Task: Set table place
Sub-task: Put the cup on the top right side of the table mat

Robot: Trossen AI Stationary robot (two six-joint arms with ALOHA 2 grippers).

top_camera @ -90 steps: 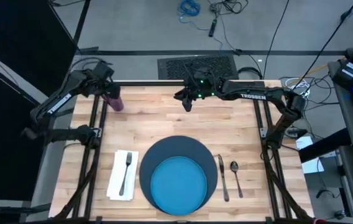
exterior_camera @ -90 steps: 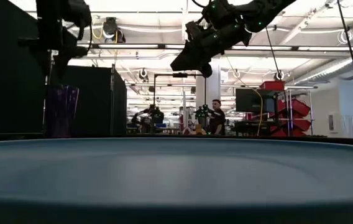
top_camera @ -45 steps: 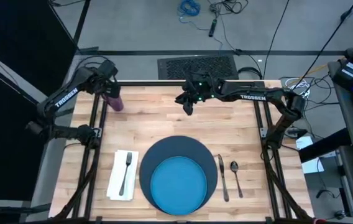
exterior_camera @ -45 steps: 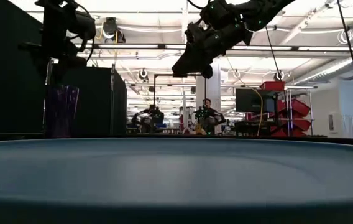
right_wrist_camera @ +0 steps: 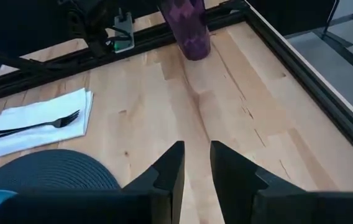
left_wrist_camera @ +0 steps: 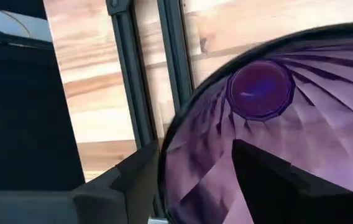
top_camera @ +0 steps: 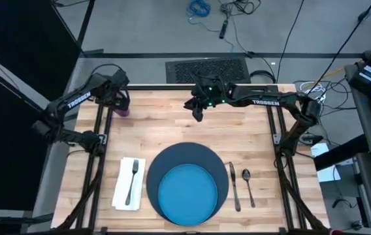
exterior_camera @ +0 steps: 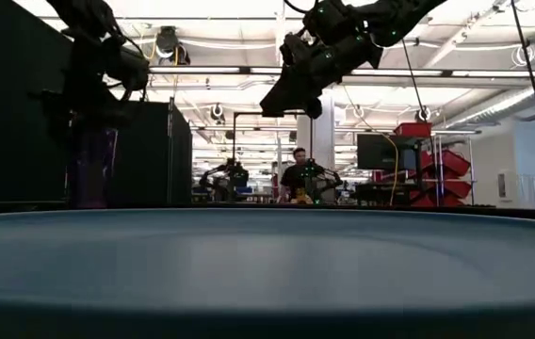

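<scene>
The purple cup (top_camera: pixel 123 111) stands upright on its base at the table's (top_camera: pixel 172 124) far left corner. My left gripper (left_wrist_camera: pixel 195 149) is down over the cup from above, open, with one finger inside the cup and one outside its rim. My right gripper (top_camera: pixel 196 112) hangs partly open and empty above the far middle of the table. Near the front edge lies the place: a dark blue mat (top_camera: pixel 172 160) with a bright blue plate (top_camera: pixel 187 194) on it, a fork (top_camera: pixel 132 181) on a white napkin (top_camera: pixel 121 189) to its left, and a knife (top_camera: pixel 235 186) and spoon (top_camera: pixel 247 186) to its right. My left gripper reaches down over the cup's rim (left_wrist_camera: pixel 167 143), one finger (left_wrist_camera: pixel 276 180) inside the hollow and the other finger (left_wrist_camera: pixel 123 186) outside the wall. Whether either finger touches the wall I cannot tell. The cup (exterior_camera: pixel 93 169) stands upright on the table.
A black metal frame (top_camera: pixel 100 130) runs along the table's left and right edges and passes close by the cup. Bare wood lies between the cup (right_wrist_camera: pixel 189 28) and the mat (right_wrist_camera: pixel 46 168). Beyond the far edge is the room, with a person (exterior_camera: pixel 296 174) far off.
My left gripper has come down and a little toward the table's right, from above and beside the cup onto its mouth. The cup has stayed where it was. My right gripper has hardly moved.
</scene>
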